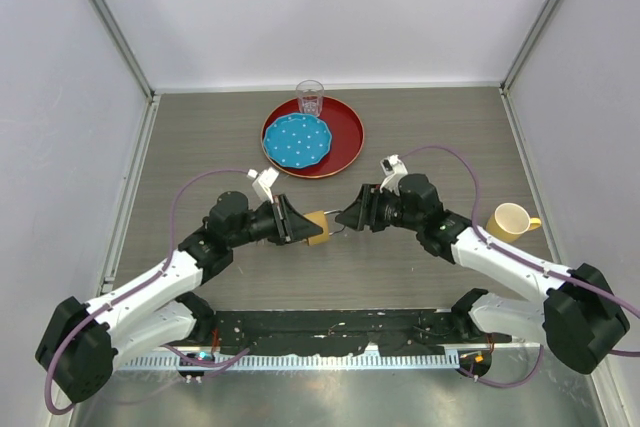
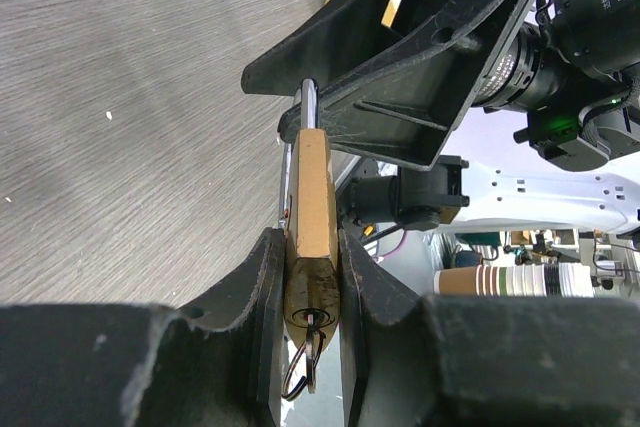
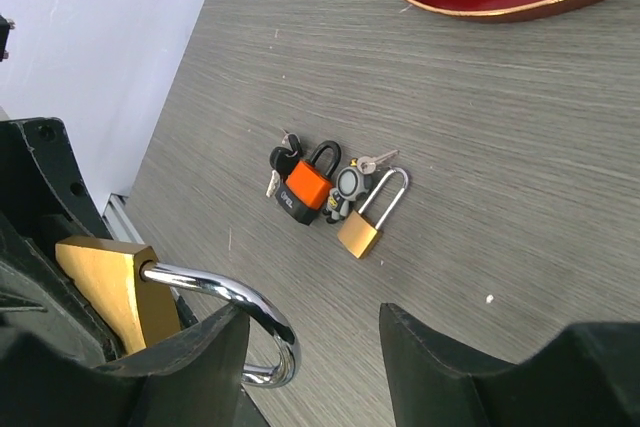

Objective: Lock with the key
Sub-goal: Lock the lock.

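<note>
The left gripper (image 1: 297,222) is squeezing the gold padlock (image 1: 318,227) by its flat sides, so its jaws are narrow and holding the lock tight. It is holding the lock up in the air over the middle of the table (image 1: 420,127), a bit nearer the near edge than the far edge.

The lock is lying long-ways from one gripper to the other. Its shiny loop (image 3: 235,297) is pointing at the right gripper (image 3: 312,322). Its bottom end, with the key (image 2: 312,332) sticking in the hole, is pointing back at the left arm.

The right gripper's jaws are standing part way open and are not holding anything. The loop is sitting just beside one finger (image 3: 200,347), with a gap on the other side. So the right gripper is nearer the loop, and the key is on the far end from it. I cannot tell if the loop is pushed in or popped out.
</note>
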You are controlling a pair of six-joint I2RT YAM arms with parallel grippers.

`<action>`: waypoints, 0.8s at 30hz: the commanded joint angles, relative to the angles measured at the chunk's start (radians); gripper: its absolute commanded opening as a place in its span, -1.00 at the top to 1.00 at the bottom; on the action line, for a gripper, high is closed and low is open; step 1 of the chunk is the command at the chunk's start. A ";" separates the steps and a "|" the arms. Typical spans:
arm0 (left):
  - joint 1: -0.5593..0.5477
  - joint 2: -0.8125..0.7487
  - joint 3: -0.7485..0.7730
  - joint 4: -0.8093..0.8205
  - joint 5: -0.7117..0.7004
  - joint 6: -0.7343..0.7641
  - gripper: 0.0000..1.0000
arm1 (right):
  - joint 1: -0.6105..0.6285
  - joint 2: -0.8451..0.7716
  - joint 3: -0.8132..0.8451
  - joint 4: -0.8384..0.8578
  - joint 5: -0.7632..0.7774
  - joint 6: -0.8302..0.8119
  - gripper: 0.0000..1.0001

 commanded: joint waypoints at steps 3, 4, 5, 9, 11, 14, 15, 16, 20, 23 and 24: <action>0.004 -0.002 0.039 0.171 0.037 -0.022 1.00 | 0.004 0.041 0.048 0.115 0.005 0.001 -0.11; 0.004 0.001 0.039 0.174 0.037 -0.022 0.99 | 0.005 0.046 0.048 0.121 -0.001 0.004 -0.08; 0.004 0.001 0.039 0.176 0.040 -0.022 0.99 | 0.005 0.049 0.044 0.136 -0.005 0.006 0.07; 0.004 0.007 0.038 0.182 0.046 -0.021 1.00 | 0.005 0.040 0.027 0.171 -0.019 0.027 0.52; 0.004 0.009 0.036 0.179 0.052 -0.018 1.00 | 0.005 0.025 0.021 0.173 -0.018 0.029 0.74; 0.004 0.018 0.039 0.173 0.063 -0.012 0.99 | 0.005 0.009 0.024 0.155 -0.009 0.020 0.87; 0.004 0.020 0.041 0.170 0.071 -0.007 0.99 | 0.004 0.009 0.025 0.148 -0.009 0.018 0.89; 0.004 0.027 0.044 0.170 0.075 -0.007 1.00 | 0.005 0.009 0.027 0.148 -0.010 0.017 0.92; 0.004 0.053 0.064 0.156 0.120 0.013 0.99 | 0.005 0.012 0.033 0.145 -0.028 0.014 0.96; 0.004 0.069 0.073 0.141 0.131 0.025 1.00 | 0.005 0.011 0.036 0.144 -0.035 0.014 0.96; 0.004 0.072 0.069 0.159 0.129 0.019 0.99 | 0.005 0.009 0.035 0.144 -0.035 0.014 0.97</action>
